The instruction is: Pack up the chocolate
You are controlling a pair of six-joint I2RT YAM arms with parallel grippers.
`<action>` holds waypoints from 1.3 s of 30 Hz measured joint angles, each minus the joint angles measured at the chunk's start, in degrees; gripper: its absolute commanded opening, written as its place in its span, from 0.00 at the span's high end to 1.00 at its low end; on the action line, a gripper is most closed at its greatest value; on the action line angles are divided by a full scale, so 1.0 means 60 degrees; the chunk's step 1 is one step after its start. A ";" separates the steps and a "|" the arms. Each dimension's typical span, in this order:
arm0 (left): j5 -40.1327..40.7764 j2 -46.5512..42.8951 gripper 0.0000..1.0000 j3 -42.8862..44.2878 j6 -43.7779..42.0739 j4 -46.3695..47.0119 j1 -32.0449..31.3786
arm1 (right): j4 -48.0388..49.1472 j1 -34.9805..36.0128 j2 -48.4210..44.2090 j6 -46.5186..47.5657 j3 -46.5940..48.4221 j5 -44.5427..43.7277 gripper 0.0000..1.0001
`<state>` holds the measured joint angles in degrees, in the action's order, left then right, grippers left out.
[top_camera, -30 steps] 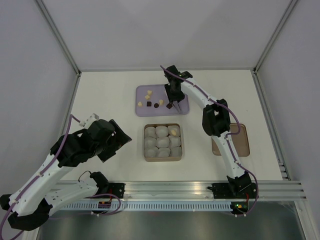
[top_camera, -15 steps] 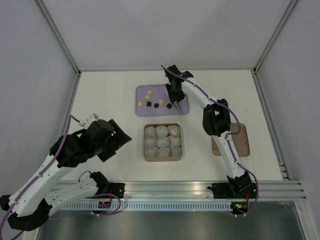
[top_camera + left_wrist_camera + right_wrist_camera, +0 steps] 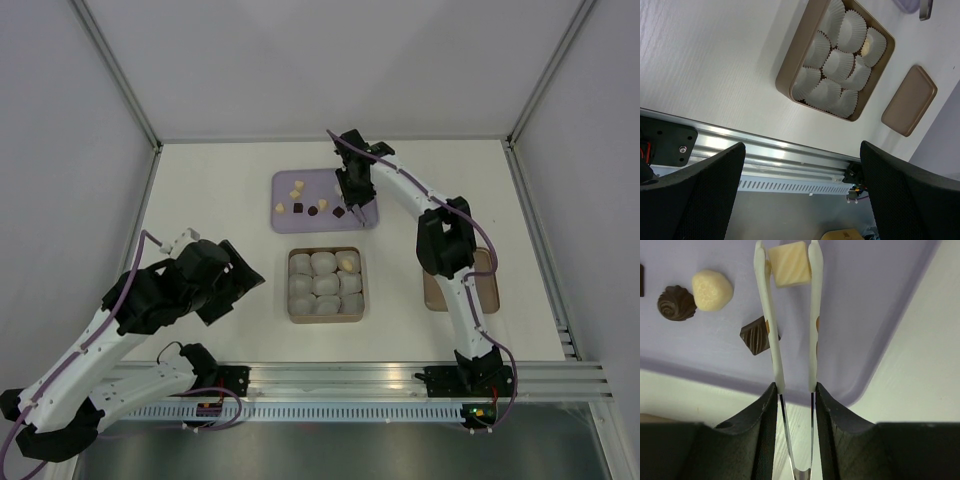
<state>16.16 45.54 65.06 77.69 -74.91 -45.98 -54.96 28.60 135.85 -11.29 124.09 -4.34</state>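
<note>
My right gripper [image 3: 794, 390] is shut on silver tongs [image 3: 766, 315] with white tips. The tips pinch a square cream chocolate [image 3: 790, 262] over the purple tray [image 3: 865, 305]. On the tray lie a dark square chocolate [image 3: 755, 337], a round cream one [image 3: 712, 289] and a dark swirl [image 3: 676, 303]. In the top view the right gripper [image 3: 355, 195] hangs over the tray's right part [image 3: 300, 222]. One cream chocolate [image 3: 348, 263] sits in a cup of the brown box [image 3: 326, 320]. My left gripper [image 3: 800, 195] is open and holds nothing, left of the box [image 3: 790, 75].
White paper cups [image 3: 837, 65] fill the box. A brown lid [image 3: 910, 100] lies to its right, partly under the right arm [image 3: 445, 240] in the top view. An aluminium rail [image 3: 330, 378] runs along the near table edge. White walls enclose the table.
The right gripper has squeezed the tongs narrower, so their tips now pinch the square cream chocolate. The right arm shifted slightly right. The left arm has not moved.
</note>
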 measured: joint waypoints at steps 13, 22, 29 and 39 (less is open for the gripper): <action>-0.0073 0.0018 0.00 -0.0062 0.0000 0.0018 0.0000 | 0.0280 0.0066 -0.2142 0.0000 -0.1683 0.0240 0.79; -0.0255 0.0015 0.01 -0.0084 0.0004 0.0055 0.0000 | 0.0182 0.1217 -0.4940 -0.0346 -0.4364 0.0339 0.79; -0.0306 -0.0040 0.00 -0.0259 0.0007 0.0164 0.0000 | 0.0233 0.2892 -0.6597 -0.1472 -0.5920 0.0787 0.79; -0.0510 0.0106 0.00 -0.0321 0.0007 0.0423 0.0000 | 0.0171 0.3636 -0.6615 -0.2248 -0.6663 0.0838 0.79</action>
<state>13.10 46.17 63.13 77.73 -72.38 -45.98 -53.93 50.41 96.16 -24.77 84.12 0.69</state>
